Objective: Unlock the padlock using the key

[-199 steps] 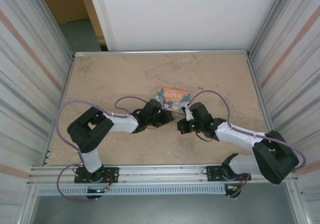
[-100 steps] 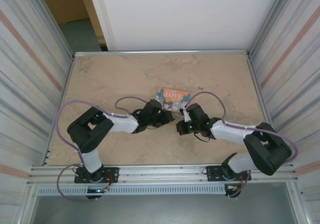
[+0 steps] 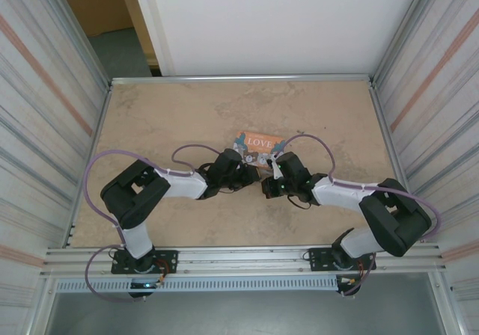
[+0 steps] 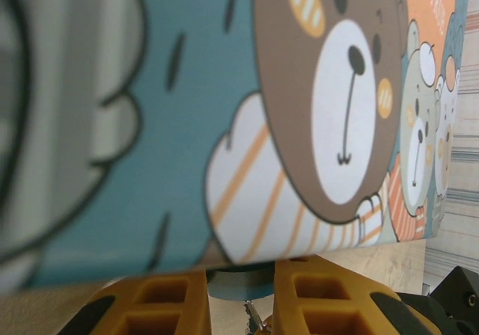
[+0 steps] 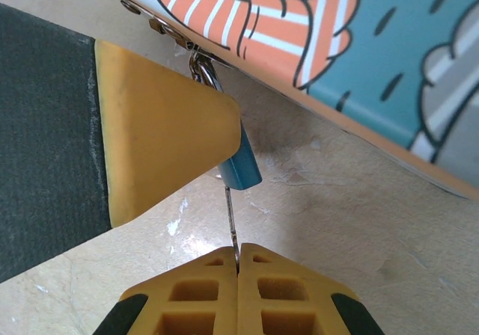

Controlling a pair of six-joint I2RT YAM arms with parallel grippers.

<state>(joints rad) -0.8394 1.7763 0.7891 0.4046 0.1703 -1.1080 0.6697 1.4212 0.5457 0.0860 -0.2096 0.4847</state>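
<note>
The tiny blue padlock [image 5: 242, 169] hangs by its silvery shackle [image 5: 203, 72] from the hasp of the cartoon "LOVE" box [image 5: 389, 58]. My left gripper [image 4: 241, 290] is shut on the padlock's blue body [image 4: 243, 279], and one of its yellow fingers [image 5: 157, 133] covers most of the lock in the right wrist view. The thin silvery key [image 5: 230, 215] stands straight with its tip in the bottom of the padlock. My right gripper [image 5: 238, 264] is shut on the key's head. From above, both grippers meet at the box's near edge [image 3: 254, 172].
The LOVE box [image 3: 258, 143] lies flat near the middle of the beige table [image 3: 172, 118]. Metal rails [image 3: 239, 78] and corrugated side walls close the table in. The two arms' wrists and cables crowd the space just in front of the box.
The right arm has drawn its elbow in and its wrist has shifted a little left toward the box. The left arm has stayed still, and both grips are unchanged.
</note>
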